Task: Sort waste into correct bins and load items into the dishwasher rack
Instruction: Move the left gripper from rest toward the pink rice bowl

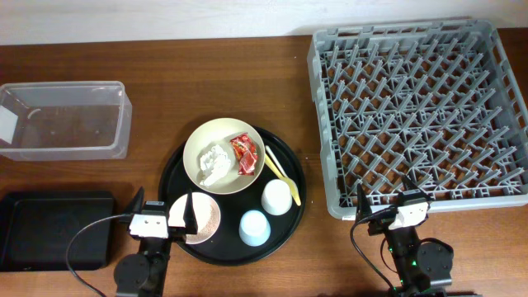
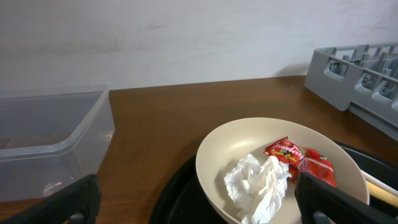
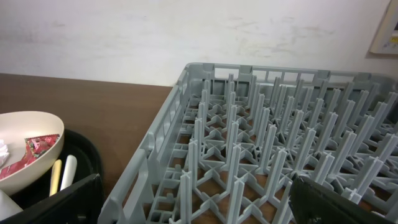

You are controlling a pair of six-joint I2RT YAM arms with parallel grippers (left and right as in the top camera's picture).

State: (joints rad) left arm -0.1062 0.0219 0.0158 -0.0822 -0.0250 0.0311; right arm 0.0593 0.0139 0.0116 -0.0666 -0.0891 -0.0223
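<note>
On the round black tray (image 1: 177, 177) a cream bowl (image 1: 198, 144) holds a crumpled white tissue (image 1: 213, 161) and a red wrapper (image 1: 243, 154). A pale yellow fork and spoon (image 1: 280, 171), a white cup (image 1: 277, 197), a light blue cup (image 1: 254, 228) and a pink bowl (image 1: 202, 219) share the tray. My left gripper (image 1: 159, 216) stands open at the tray's near left edge, one finger over the pink bowl. In the left wrist view the tissue (image 2: 258, 183) lies ahead between the open fingers. My right gripper (image 1: 388, 202) is open and empty at the grey rack's (image 1: 417, 107) near edge.
A clear plastic tub (image 1: 66, 120) sits at the far left, and a shallow black rectangular tray (image 1: 49, 231) at the near left beside my left arm. The rack fills the right half of the table. Bare wood separates the tray from the rack.
</note>
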